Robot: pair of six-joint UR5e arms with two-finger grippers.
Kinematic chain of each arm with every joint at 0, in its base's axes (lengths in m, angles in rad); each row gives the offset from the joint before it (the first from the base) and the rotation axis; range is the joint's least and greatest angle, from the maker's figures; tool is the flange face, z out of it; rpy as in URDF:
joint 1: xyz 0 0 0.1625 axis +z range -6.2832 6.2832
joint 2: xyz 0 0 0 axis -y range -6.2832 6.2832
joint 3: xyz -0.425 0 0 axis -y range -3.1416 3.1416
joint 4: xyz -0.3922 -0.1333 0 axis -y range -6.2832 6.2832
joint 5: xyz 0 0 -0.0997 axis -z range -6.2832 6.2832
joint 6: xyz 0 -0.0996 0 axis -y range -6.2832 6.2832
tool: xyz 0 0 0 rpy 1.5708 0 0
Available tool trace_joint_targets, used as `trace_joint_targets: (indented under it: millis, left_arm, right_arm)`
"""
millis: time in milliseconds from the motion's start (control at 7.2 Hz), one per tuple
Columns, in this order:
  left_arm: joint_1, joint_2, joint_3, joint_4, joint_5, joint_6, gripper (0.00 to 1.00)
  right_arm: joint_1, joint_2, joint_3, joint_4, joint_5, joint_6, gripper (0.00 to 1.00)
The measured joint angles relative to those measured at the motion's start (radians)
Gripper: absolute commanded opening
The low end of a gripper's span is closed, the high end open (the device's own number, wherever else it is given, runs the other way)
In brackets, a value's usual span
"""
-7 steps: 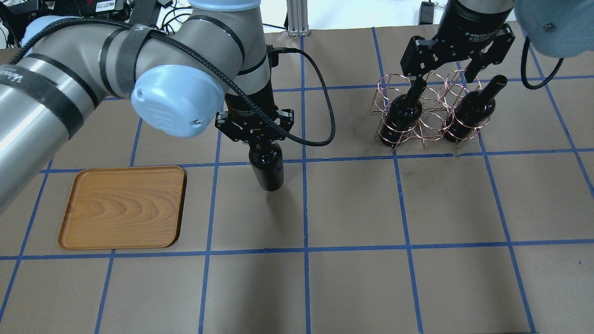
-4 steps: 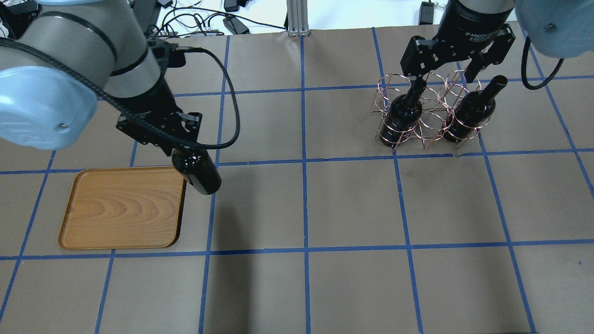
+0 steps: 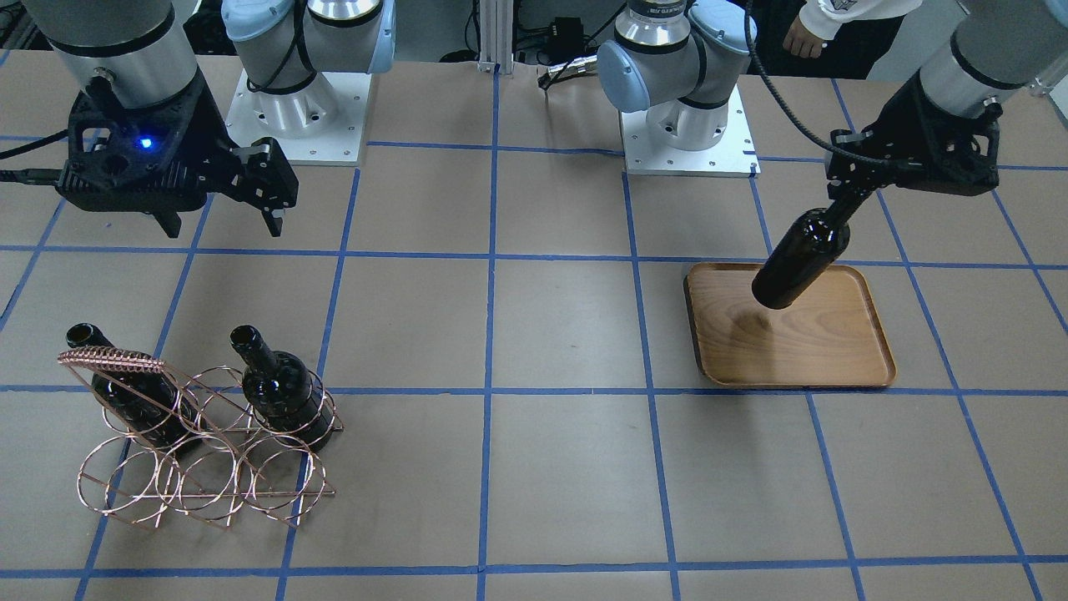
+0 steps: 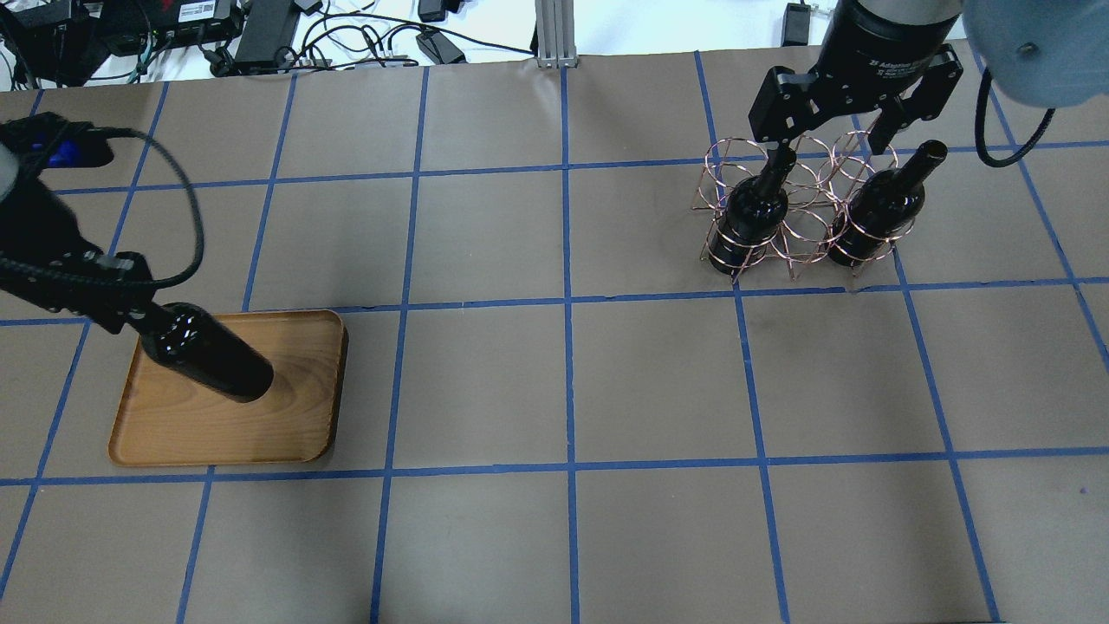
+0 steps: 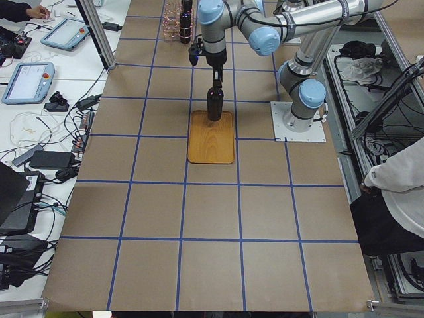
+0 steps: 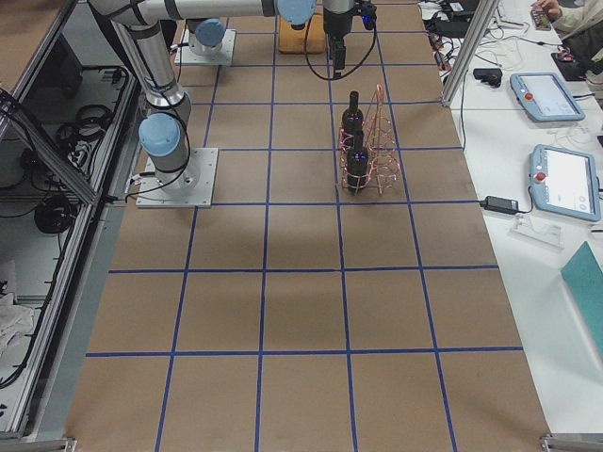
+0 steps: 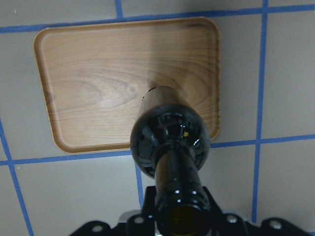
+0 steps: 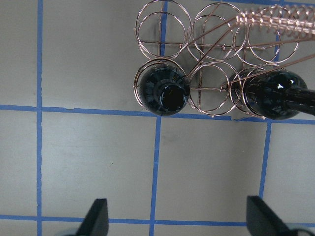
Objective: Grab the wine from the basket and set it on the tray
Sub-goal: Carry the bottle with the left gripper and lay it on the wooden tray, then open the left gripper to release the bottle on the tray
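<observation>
Wine out of basket, hanging over tray with neck clamped in left gripper, base apparently not yet down, so set-down and release remain; right gripper hovers open above desk near basket, which holds 2 more bottles.

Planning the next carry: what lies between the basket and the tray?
Nothing: the overhead view shows only bare taped table between basket and tray.

wide gap between tray and basket
</observation>
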Motion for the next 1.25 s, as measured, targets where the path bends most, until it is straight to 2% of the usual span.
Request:
trace_joint_targets:
  millis: [417, 556, 694, 833, 1250]
  left_arm:
    - [0.052, -0.019, -0.034, 0.082, 0.004, 0.046, 0.0]
    - [0.054, -0.026, -0.037, 0.097, 0.003, 0.046, 0.1]
    - [0.055, -0.031, -0.04, 0.104, 0.001, 0.045, 0.78]
    - [0.055, -0.034, -0.042, 0.105, -0.001, 0.043, 1.0]
    - [0.054, -0.041, -0.039, 0.107, -0.001, 0.031, 1.0]
  right_arm:
    - [0.0, 0.0, 0.0, 0.0, 0.0, 0.001, 1.0]
    - [0.0, 0.0, 0.0, 0.0, 0.0, 0.001, 1.0]
    - [0.0, 0.0, 0.0, 0.0, -0.001, 0.001, 1.0]
    - [0.0, 0.0, 0.0, 0.0, -0.001, 0.001, 1.0]
    - [0.0, 0.0, 0.0, 0.0, -0.002, 0.002, 1.0]
